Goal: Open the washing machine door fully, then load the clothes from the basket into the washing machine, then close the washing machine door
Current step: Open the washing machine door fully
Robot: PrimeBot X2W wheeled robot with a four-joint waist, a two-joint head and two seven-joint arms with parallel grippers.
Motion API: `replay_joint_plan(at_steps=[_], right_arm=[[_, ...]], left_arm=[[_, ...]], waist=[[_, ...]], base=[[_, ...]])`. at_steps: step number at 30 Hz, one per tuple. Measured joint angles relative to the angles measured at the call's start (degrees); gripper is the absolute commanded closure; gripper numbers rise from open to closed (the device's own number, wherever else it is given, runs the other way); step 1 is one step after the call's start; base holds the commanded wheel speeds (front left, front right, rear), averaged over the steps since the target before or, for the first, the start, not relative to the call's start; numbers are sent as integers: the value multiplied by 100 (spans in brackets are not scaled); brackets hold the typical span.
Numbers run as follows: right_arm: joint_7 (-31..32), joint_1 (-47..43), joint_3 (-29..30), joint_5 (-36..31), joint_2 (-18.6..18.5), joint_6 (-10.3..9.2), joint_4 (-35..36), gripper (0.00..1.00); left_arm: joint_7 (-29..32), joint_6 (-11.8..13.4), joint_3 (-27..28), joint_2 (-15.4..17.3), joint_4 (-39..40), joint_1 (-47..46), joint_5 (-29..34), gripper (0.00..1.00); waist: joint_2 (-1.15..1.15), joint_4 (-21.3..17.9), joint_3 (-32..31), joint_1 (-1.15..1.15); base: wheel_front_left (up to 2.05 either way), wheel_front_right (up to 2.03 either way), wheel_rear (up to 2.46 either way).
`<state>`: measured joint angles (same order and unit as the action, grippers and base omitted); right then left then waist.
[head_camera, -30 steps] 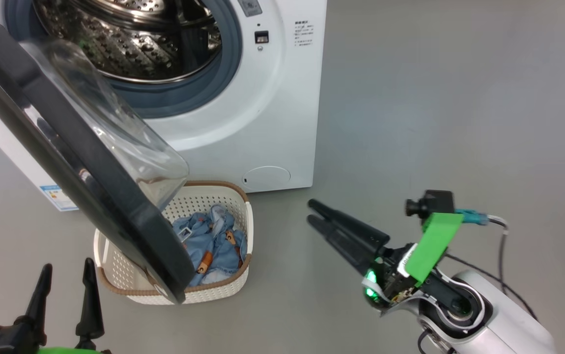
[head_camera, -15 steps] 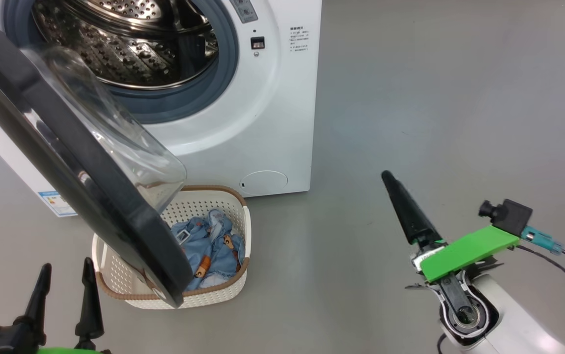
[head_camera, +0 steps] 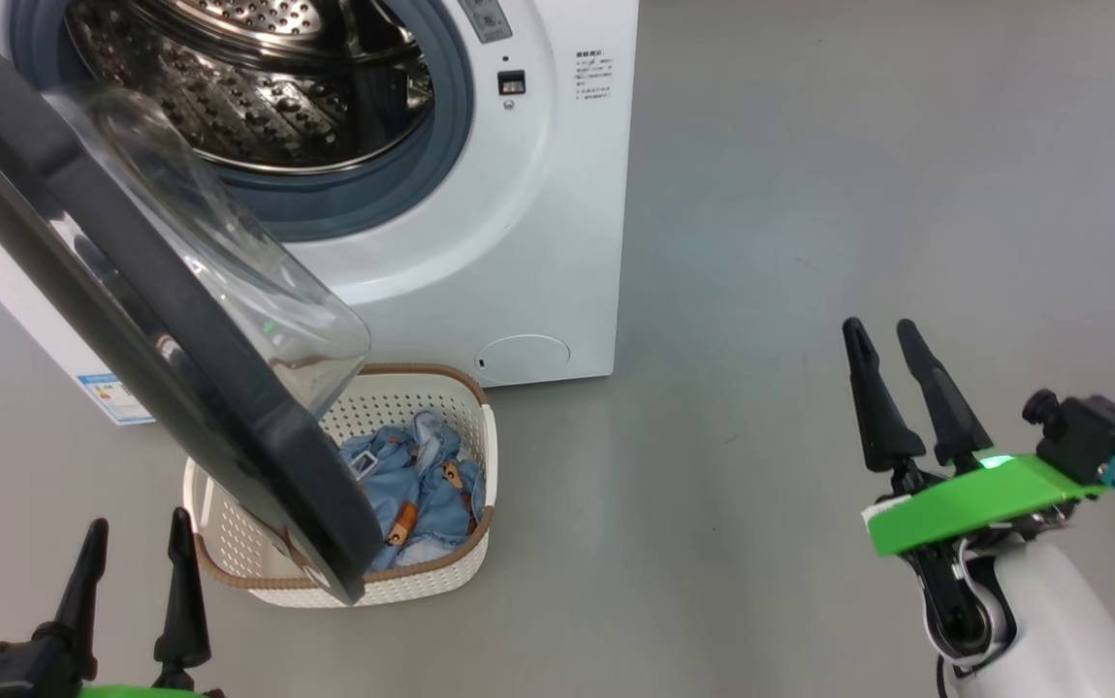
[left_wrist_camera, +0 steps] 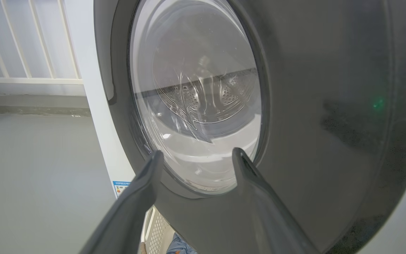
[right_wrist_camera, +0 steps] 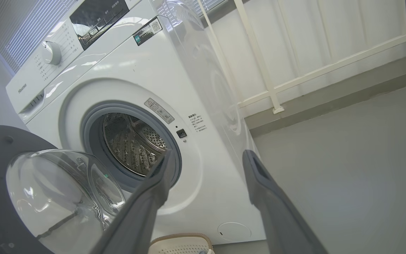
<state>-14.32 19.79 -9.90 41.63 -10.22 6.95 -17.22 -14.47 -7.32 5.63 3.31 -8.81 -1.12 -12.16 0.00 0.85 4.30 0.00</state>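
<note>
In the head view the big white box-shaped washing machine (head_camera: pixel 538 242) has its round washing machine door (head_camera: pixel 257 456), glossy black rim around a bulging clear glass bowl, swung out and hanging over the small cream-white perforated plastic basket (head_camera: pixel 431 582). The light blue printed clothes (head_camera: pixel 422 485) lie inside the basket. A second ago the right end effector (head_camera: pixel 877 334) lay near the basket with its fingers spread. It has since swung away, well apart from the basket, and now points level with its fingers spread and holding nothing. The left end effector (head_camera: pixel 138 523) has not moved and is spread and empty at the lower left. This suggests the door step is finished or nearly so and loading has not begun, though the door may need to open wider to clear the basket. A blue energy sticker (head_camera: pixel 113 396) and a small block of print (head_camera: pixel 594 74) are too small to read. In the left wrist view the spread fingers frame the door's outer face at close range, with the basket's wall just below. In the right wrist view the spread fingers frame the washing machine's white front, with the open perforated steel drum (right_wrist_camera: pixel 132 144) to the left. The brand word "Hisense" (right_wrist_camera: pixel 22 89) can be read on the top panel, and a QR-code label (right_wrist_camera: pixel 148 30) sits beside the dark display, its text illegible.
</note>
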Motion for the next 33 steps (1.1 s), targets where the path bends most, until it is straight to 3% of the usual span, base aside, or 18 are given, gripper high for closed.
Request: replay_joint_plan(at_steps=[7,14,33], right_arm=[[0,-482,452,-1306,227,1,434,0],[0,-967,684,-2027,349,2,622,0],[0,-1867,1123,-3203,690,3,999,0]], left_arm=[[0,0,26,-15,43,2,13,0],[0,0,38,-29,46,2,52,0],[0,0,-88,-68,65,93,52,0]], waist=[[0,-15,-9,0],[0,-41,-46,0],[0,-17,-79,0]], base=[[0,0,0],[0,0,0],[0,0,0]])
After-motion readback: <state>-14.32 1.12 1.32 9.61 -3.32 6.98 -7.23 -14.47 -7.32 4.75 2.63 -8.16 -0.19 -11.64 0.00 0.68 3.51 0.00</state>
